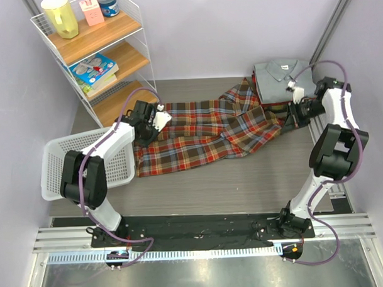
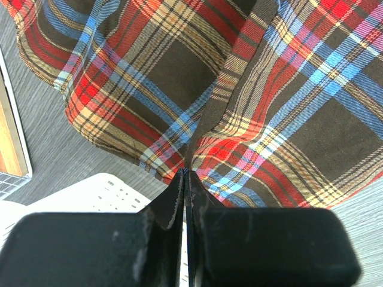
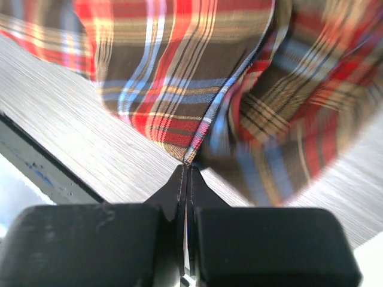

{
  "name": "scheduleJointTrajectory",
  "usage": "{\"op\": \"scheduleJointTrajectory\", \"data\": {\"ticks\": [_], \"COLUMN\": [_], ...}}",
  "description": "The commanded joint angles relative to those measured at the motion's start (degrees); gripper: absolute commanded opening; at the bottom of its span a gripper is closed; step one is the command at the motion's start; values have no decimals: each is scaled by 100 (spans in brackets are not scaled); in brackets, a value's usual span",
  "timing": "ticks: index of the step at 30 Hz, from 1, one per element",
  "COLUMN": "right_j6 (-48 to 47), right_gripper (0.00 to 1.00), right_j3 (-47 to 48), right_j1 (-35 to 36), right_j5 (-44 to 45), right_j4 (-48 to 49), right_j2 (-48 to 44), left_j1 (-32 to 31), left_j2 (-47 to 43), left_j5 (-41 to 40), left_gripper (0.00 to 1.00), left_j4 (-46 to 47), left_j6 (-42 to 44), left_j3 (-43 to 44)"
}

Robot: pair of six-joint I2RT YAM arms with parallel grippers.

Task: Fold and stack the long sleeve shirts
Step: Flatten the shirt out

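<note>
A large red, dark and cream plaid long sleeve shirt (image 1: pixel 204 133) lies spread across the table from left to right. My left gripper (image 1: pixel 158 121) sits at its left end. In the left wrist view this gripper (image 2: pixel 185 174) is shut, and a fold of the plaid cloth (image 2: pixel 269 89) runs into its tips. My right gripper (image 1: pixel 295 112) is at the shirt's right end. The right wrist view shows it (image 3: pixel 187 167) shut on a hem corner of the plaid cloth (image 3: pixel 179 78), which is blurred. A folded grey collared shirt (image 1: pixel 280 74) tops a stack at the back right.
A white plastic basket (image 1: pixel 66 162) stands at the left edge, close beside my left arm, and shows as a white perforated rim (image 2: pixel 90 191) in the left wrist view. A white wire shelf unit (image 1: pixel 100 55) with wooden boards stands at the back left. Metal rails run along the right wall.
</note>
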Motion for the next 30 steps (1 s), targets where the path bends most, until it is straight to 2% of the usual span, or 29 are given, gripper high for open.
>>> {"op": "scheduleJointTrajectory", "data": {"ticks": [1, 12, 18, 19, 21, 23, 27, 30], "right_j6": [-129, 178, 197, 118, -303, -672, -1244, -1394], "right_gripper": [1, 1, 1, 1, 1, 1, 1, 1], "right_j3": [796, 1746, 2720, 2783, 2775, 2548, 1267, 694], "right_j1": [-91, -478, -679, -714, -776, -785, -785, -785], "right_j5": [-547, -1118, -1303, -1286, -1198, -970, -417, -30], "right_j4": [-744, -832, -841, -876, -911, -894, -289, 160], "right_j2": [-828, -1356, -1671, -1812, -2382, -2900, -4927, -5819], "left_j1": [31, 66, 83, 83, 83, 83, 75, 66], "left_j2": [-45, -686, -1652, -1975, -2328, -2908, -3805, -4333], "left_j5": [-34, 27, 765, 1148, 1528, 2231, 3172, 3525], "left_gripper": [0, 0, 0, 0, 0, 0, 0, 0], "left_j4": [72, 169, 81, -215, -541, -1226, -2527, -3345], "left_j6": [-7, -51, 98, 333, 537, 1090, 2083, 2628], "left_j3": [200, 314, 280, 288, 227, 148, -133, -370]}}
